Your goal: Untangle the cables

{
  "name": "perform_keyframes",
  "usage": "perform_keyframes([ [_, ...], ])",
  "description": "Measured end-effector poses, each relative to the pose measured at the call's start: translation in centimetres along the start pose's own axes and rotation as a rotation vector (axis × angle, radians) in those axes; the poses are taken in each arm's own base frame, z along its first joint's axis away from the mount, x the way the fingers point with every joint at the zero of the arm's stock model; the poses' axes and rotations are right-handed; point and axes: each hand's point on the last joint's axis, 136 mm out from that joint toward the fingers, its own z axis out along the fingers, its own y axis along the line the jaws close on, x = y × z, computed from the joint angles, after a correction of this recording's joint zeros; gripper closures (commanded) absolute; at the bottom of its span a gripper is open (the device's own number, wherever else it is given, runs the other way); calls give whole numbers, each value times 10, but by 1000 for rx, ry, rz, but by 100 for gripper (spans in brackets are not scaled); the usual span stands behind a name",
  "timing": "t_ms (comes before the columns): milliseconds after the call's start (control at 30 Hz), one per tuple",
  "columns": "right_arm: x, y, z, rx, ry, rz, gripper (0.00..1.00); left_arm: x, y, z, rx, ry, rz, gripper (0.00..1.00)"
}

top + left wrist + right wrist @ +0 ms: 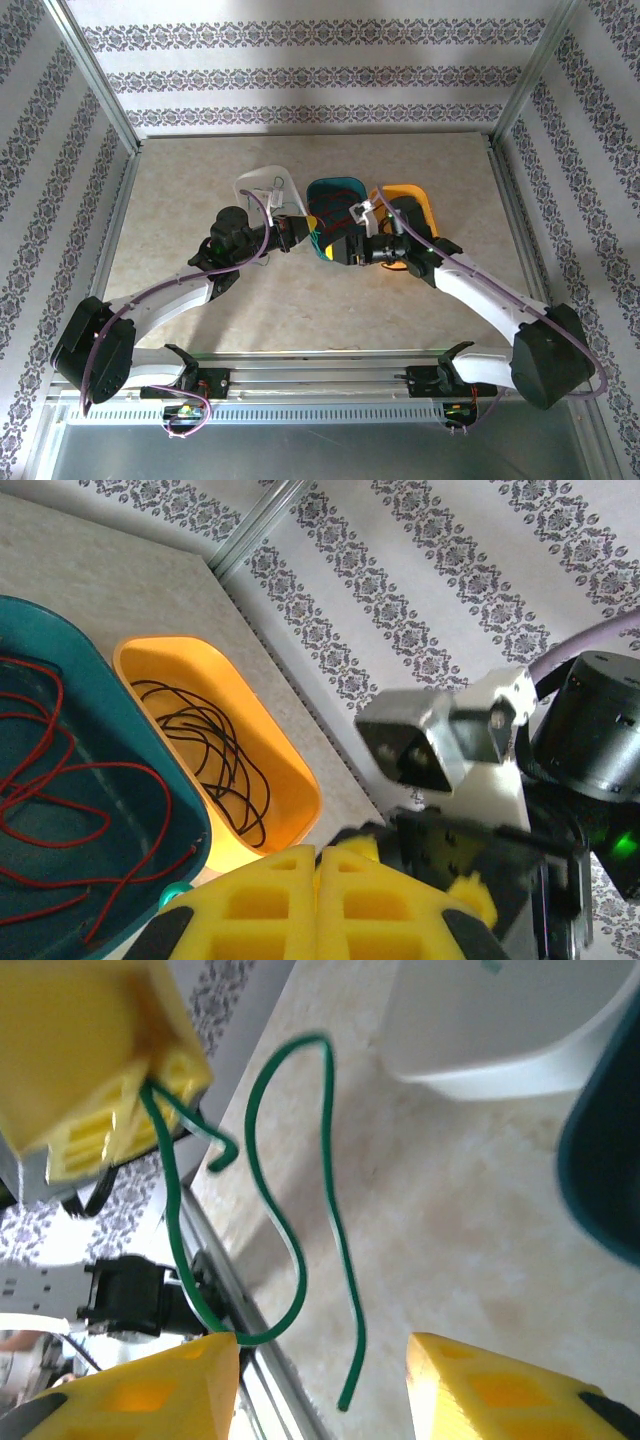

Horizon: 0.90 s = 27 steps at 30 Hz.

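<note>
- Desk (480, 1220): pale, marbled surface, walled in by patterned wallpaper (450, 560) and a metal frame rail (265, 1390) along its edge.
- White bin (500, 1030): stands on the desk; green cables lie inside it.
- Teal bin (100, 650): stands in the middle of the row of bins and holds the red cables (70, 790), a loose tangle on its floor.
- Orange bin (285, 770): stands just beside the teal bin and holds the black cables (215, 750), coiled loosely.
- Right arm (590, 730): its black and white wrist stands close in front of the left end effector, between it and the wall.
- Green cable (340, 1230): lies outside the bins and hangs in the air over the desk, near the white bin. It loops down and passes the tip of one right finger; whether it touches there cannot be told. Its free end dangles between the two right fingers.
- Left end effector (320, 858): yellow fingers clenched together, pinching one end of the green cable.
- Right end effector (322, 1345): released, with its yellow fingers set well apart and gripping nothing.
</note>
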Motion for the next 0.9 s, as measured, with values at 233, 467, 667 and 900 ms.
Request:
perform_keyframes([
  [233,16,-7,8,12,68,9,74,0,0,0,-1,1,12,100],
  [467,14,-22,11,65,62,12,100,-1,-1,-1,0,-2,15,100],
  [667,-1,-44,2,175,-13,18,100,-15,3,-16,-78,-72,27,100],
  [900,-13,-69,-25,301,-130,45,100,-54,61,-65,-335,-277,-19,97],
])
